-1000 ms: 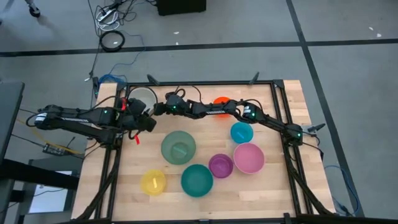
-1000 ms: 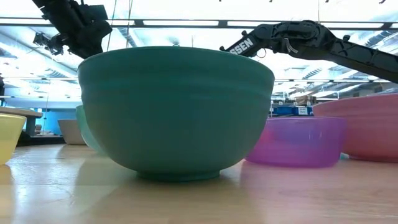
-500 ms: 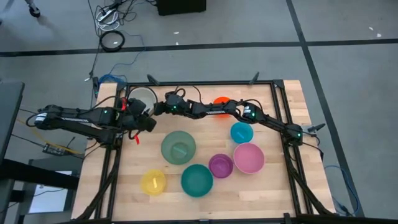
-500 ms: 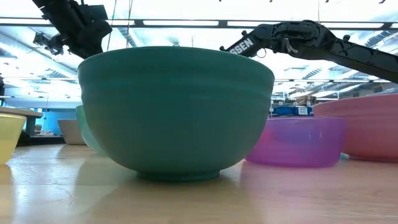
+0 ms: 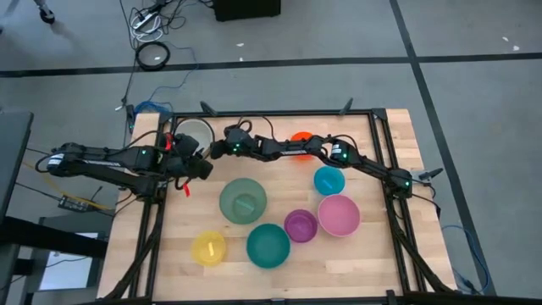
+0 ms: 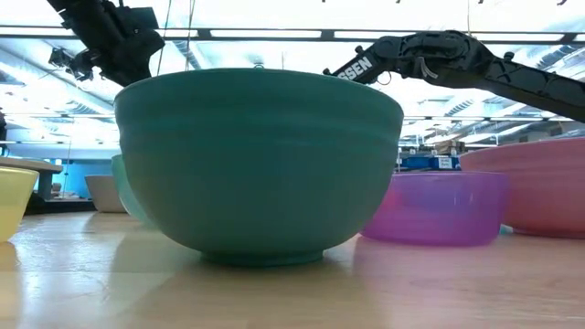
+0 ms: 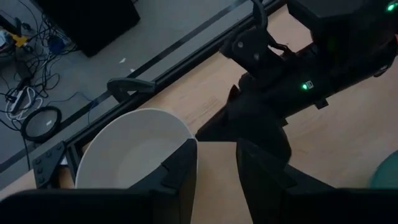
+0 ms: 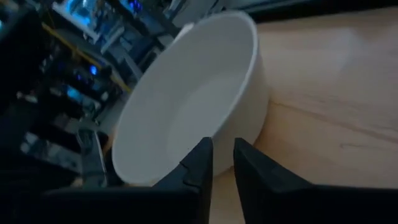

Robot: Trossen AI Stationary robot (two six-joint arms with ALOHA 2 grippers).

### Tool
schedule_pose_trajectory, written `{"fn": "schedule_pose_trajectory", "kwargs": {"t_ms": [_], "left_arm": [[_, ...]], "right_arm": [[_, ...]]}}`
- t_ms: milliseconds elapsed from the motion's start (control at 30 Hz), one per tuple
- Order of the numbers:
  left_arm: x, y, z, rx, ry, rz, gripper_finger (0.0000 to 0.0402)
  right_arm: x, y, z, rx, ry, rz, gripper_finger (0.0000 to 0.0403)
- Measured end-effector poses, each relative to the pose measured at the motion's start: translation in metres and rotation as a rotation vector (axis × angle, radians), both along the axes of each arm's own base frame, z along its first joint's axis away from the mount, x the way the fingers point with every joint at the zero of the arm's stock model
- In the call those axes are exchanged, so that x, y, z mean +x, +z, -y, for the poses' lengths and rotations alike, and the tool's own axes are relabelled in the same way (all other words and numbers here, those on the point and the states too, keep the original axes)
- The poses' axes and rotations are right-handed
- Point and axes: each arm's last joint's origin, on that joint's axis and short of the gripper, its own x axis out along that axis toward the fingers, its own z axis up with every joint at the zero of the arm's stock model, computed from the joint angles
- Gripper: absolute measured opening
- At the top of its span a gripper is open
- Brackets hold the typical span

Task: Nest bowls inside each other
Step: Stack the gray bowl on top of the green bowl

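The grey-white bowl [image 5: 193, 134] stands on its base at the table's far left. My right gripper [image 5: 217, 149] reaches across the far side to it and is closing on its rim [image 8: 222, 163]. My left gripper [image 5: 203, 163] hovers open just near of that bowl, with only bare table between its fingers [image 7: 217, 168]. The other bowls stand apart on the table: sage green [image 5: 243, 201], teal [image 5: 268, 245], yellow [image 5: 208, 248], purple [image 5: 301, 225], pink [image 5: 339, 215] and cyan-blue [image 5: 329, 180]. The orange bowl [image 5: 301, 136] is half hidden behind my right arm. My right gripper is closing on the grey-white bowl's rim [image 8: 219, 140] on the side toward the table's right. One finger [image 8: 200, 163] is over the bowl's inside and the other finger [image 8: 252, 167] is outside its wall. The fingers come nearly level from the right. The bowl rests on the table.
The black frame rail [image 5: 271, 114] runs along the far edge behind the grey-white bowl. My right arm [image 5: 339, 154] spans the far half of the table. In the low view the teal bowl [image 6: 260, 164] fills the foreground.
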Motion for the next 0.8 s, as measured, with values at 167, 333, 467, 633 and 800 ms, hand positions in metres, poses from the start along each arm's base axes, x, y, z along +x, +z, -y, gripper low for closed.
{"fn": "schedule_pose_trajectory", "kwargs": {"t_ms": [167,333,467,633,800], "left_arm": [[0.0,0.0,0.0,0.0,0.001,-0.002,0.0122],[-0.001,-0.001,0.0,0.001,0.0,-0.015,0.0122],[-0.006,-0.003,0.0,0.004,0.0,-0.074,0.0122],[-0.014,-0.006,-0.001,0.009,0.001,-0.18,0.0122],[-0.024,-0.009,-0.001,0.008,0.019,-0.269,0.0122]], "right_arm": [[0.0,0.0,-0.001,-0.05,0.043,-0.018,0.0029],[0.001,0.0,-0.002,-0.129,0.115,-0.046,0.0005],[0.002,0.001,-0.004,-0.211,0.152,-0.057,0.0001],[0.005,0.009,-0.006,-0.334,0.18,-0.009,0.0],[0.005,0.011,-0.006,-0.339,0.167,0.008,0.0]]}}
